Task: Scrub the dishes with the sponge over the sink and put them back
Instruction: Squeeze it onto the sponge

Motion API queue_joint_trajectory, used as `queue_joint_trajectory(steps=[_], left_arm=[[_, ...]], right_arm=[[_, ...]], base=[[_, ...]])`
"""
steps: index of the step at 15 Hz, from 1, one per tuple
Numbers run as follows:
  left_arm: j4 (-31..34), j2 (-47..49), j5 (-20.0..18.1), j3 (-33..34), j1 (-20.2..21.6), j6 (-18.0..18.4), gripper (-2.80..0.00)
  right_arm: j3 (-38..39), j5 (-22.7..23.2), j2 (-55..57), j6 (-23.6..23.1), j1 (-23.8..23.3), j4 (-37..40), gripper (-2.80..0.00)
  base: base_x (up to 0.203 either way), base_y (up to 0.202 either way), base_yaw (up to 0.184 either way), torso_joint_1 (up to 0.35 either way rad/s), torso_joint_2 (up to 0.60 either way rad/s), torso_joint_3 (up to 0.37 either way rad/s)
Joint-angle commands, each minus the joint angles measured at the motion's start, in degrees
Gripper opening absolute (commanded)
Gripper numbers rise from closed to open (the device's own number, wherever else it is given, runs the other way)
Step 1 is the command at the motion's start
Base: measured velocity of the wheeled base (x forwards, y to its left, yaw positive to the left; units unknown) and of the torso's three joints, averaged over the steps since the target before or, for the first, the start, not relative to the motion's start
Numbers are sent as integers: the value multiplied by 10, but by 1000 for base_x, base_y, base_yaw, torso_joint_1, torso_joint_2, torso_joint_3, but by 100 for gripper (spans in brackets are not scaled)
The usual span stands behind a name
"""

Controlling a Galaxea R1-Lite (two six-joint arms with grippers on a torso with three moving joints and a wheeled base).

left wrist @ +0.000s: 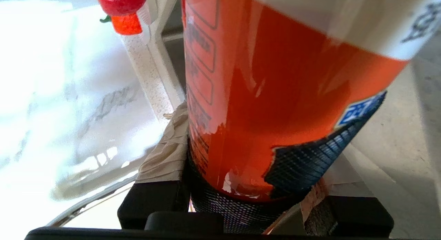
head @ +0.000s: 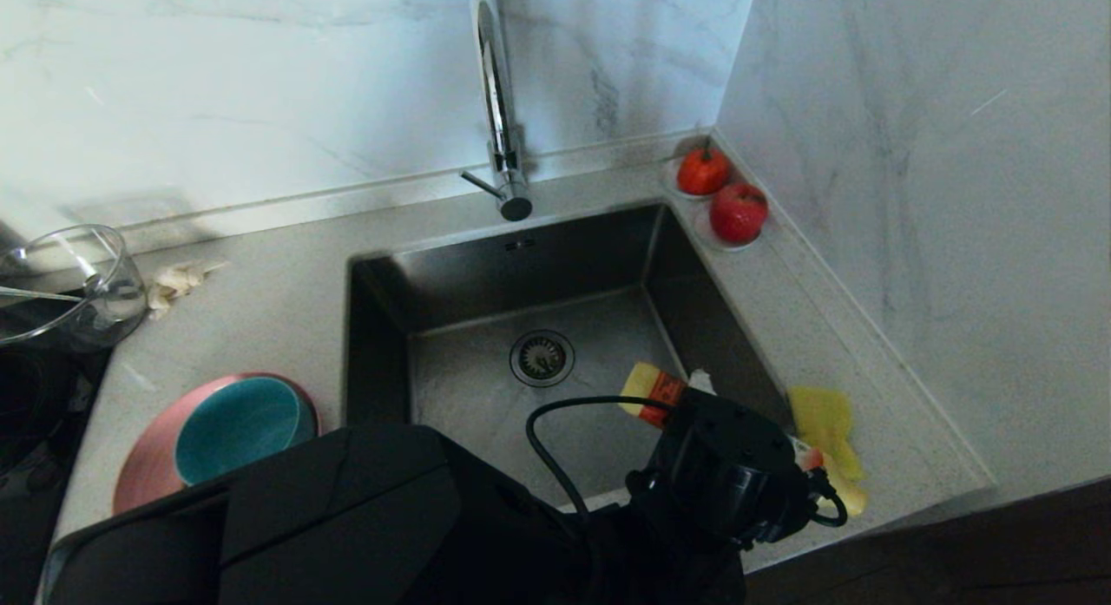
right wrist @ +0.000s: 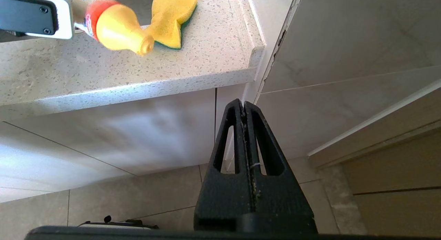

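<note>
My left gripper [head: 694, 397] hangs over the sink's right rim, shut on an orange-labelled yellow detergent bottle [head: 655, 388]. The bottle [left wrist: 275, 95] fills the left wrist view between the taped fingers [left wrist: 162, 157]. In the right wrist view the bottle [right wrist: 113, 26] lies tilted, its nozzle close to the yellow sponge [right wrist: 172, 16]. The sponge [head: 820, 423] rests on the counter to the right of the sink [head: 469, 284]. A teal bowl [head: 239, 427] sits on the pink plate [head: 143, 457] left of the sink. My right gripper [right wrist: 244, 107] is parked below the counter edge, shut and holding nothing.
A tall chrome tap [head: 499, 110] stands behind the sink. Two red fruits [head: 738, 210] on small saucers fill the back right corner by the marble wall. A clear glass bowl [head: 69, 284] stands at the far left, with a pale scrap [head: 178, 279] beside it.
</note>
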Motion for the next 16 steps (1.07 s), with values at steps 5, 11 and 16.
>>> queue_joint_trajectory(steps=[5, 11, 16], left_arm=[[-4, -2, 45, -18, 8, 0, -280], [4, 40, 105, -107, 9, -13, -280], [22, 76, 163, -155, 12, -14, -280]], right_arm=[[0, 0, 0, 0, 0, 0, -280], [0, 0, 0, 0, 0, 0, -280], [0, 0, 0, 0, 0, 0, -280]], base=[[0, 0, 0, 0, 0, 0], [0, 0, 0, 0, 0, 0], [0, 0, 0, 0, 0, 0]])
